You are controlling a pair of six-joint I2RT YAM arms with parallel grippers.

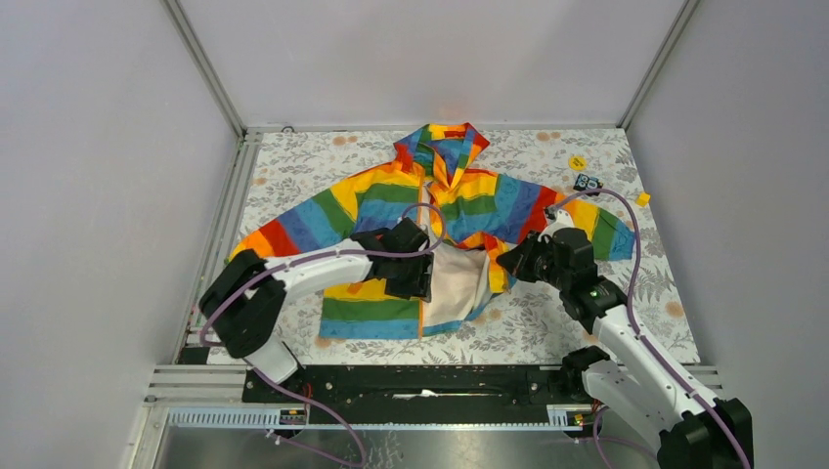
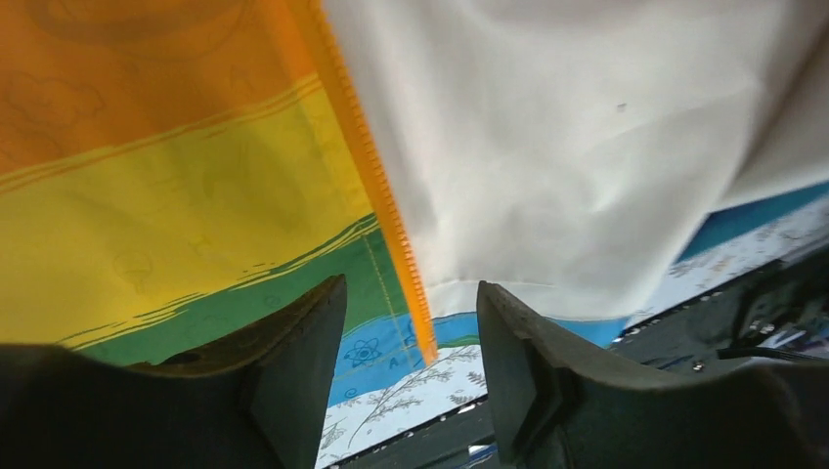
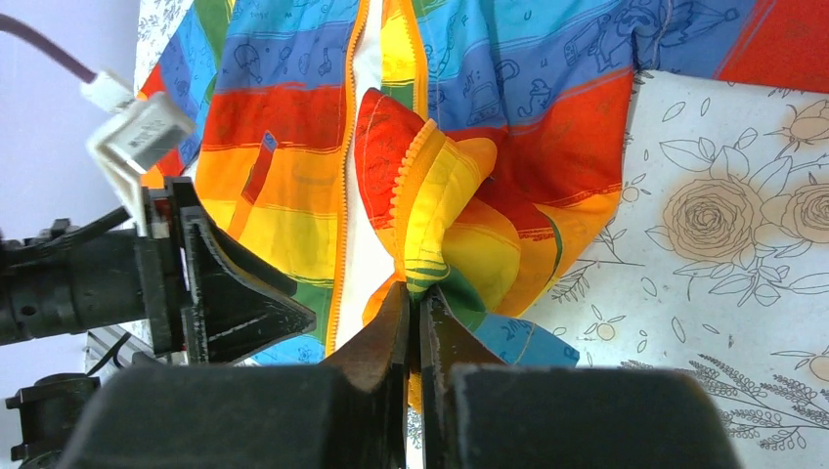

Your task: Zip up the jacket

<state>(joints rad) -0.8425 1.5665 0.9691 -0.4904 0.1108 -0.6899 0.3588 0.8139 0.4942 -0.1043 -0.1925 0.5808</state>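
On the floral cloth [image 1: 587, 303] the jacket [image 1: 391, 210] lies spread, front open (white lining showing). At its hem, my left gripper [image 2: 411, 285] stands half open astride the orange zipper [image 2: 376, 186] edge, holding nothing. My right gripper [image 3: 415, 293] is pinched tight on the opposite front panel, bunched.

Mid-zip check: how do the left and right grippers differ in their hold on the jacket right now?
The left gripper has its jaws open, straddling the orange zipper edge without clamping it; the right gripper is shut on the jacket. The left gripper works over a front panel lying flat; the right gripper holds the other panel bunched and folded back, baring the white lining. Both sit at the jacket's front opening.
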